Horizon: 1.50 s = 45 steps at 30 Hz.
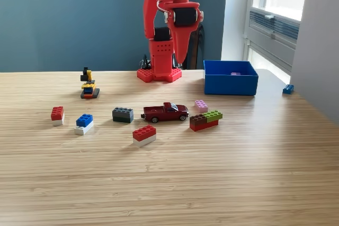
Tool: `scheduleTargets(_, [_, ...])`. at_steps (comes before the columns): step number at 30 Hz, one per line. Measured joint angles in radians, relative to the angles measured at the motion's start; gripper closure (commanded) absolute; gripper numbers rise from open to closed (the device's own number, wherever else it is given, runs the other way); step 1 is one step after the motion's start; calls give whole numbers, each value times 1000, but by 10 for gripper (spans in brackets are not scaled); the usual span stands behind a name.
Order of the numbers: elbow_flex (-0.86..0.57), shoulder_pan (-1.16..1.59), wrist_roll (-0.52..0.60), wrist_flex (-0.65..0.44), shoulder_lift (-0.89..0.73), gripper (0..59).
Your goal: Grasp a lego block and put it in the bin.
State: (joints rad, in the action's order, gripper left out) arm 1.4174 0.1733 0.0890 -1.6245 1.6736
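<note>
The bright blue bin (pixel 230 83) stands at the back right of the wooden table, with a small purple piece (pixel 235 73) lying inside it. Loose lego blocks are spread across the middle: a red-on-white one (pixel 57 115), a blue-on-white one (pixel 83 123), a grey one (pixel 122 114), another red-on-white one (pixel 144 135), a pink one (pixel 201 105) and a brown, green and red cluster (pixel 205 120). My red arm is folded at the back, its gripper (pixel 179 59) pointing down above the table beside its base, left of the bin. The jaws look shut and empty.
A dark red toy pickup truck (pixel 165 111) sits among the blocks. A yellow and black lego figure (pixel 88 86) stands at the back left. One small blue brick (pixel 287 89) lies by the table's right edge, under the window. The arm's base (pixel 160 73) is behind the blocks.
</note>
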Motion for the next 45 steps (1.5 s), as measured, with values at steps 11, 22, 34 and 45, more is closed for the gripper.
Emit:
scheduleTargets(11, [0, -8, -14, 0, 0, 585])
scheduleTargets(22, [71, -26, -21, 84, 0, 585])
scheduleTargets(34, [140, -8, -118, 144, 0, 567])
scheduleTargets(45, [242, 133, -187, 146, -2, 411])
